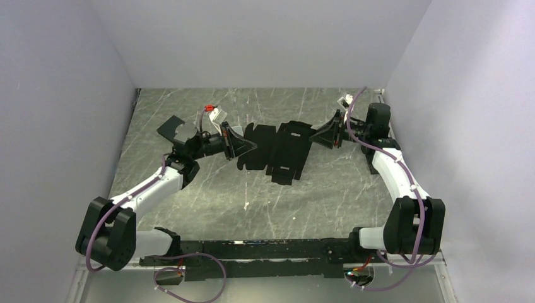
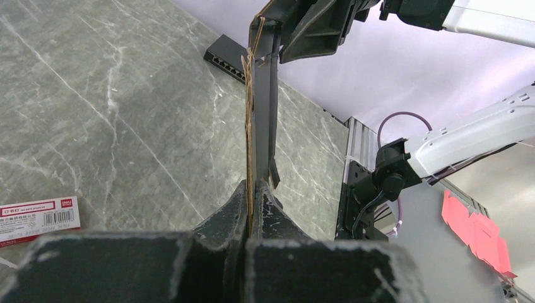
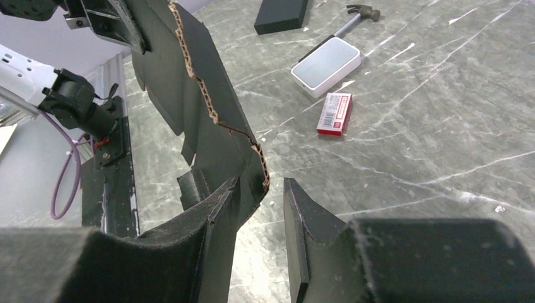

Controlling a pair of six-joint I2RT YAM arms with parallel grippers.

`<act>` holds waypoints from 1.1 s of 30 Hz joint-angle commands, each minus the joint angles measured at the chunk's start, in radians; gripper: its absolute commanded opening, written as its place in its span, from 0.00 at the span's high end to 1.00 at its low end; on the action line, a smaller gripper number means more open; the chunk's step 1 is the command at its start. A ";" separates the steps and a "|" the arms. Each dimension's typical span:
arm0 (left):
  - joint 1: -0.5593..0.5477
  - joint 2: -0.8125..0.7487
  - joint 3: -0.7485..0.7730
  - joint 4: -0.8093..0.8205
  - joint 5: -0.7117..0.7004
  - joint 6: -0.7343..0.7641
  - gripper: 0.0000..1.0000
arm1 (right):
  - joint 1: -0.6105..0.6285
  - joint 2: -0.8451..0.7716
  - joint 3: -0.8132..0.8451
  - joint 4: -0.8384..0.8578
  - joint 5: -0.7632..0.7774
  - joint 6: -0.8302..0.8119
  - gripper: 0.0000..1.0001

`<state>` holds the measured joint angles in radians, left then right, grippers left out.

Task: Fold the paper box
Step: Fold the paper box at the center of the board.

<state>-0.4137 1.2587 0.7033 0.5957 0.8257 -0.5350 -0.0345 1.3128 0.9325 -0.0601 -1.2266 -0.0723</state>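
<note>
The paper box (image 1: 281, 148) is a flat black die-cut cardboard sheet with flaps, held up off the table between my two arms. My left gripper (image 1: 249, 146) is shut on its left edge. In the left wrist view the brown corrugated edge (image 2: 251, 126) runs straight up out of the closed jaws of the left gripper (image 2: 253, 197). My right gripper (image 1: 318, 134) is at the sheet's right end. In the right wrist view its jaws stand apart; a flap corner of the box (image 3: 202, 95) rests against the left finger (image 3: 214, 214), with a clear gap to the right finger (image 3: 303, 214).
On the marble table lie a silver-grey case (image 3: 326, 65), a small red-and-white packet (image 3: 334, 113), a hammer (image 3: 359, 14) and a black slab (image 3: 281, 14). White walls close in three sides. A black rail (image 1: 252, 259) runs along the near edge.
</note>
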 commanded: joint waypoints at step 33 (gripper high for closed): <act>0.039 0.087 0.100 -0.119 -0.060 -0.323 1.00 | 0.159 -0.110 0.073 -0.336 0.373 -0.628 1.00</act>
<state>-0.3889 1.3231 0.7616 0.4526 0.7837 -0.7265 0.0902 1.2232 1.0107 -0.3313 -0.9810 -0.5247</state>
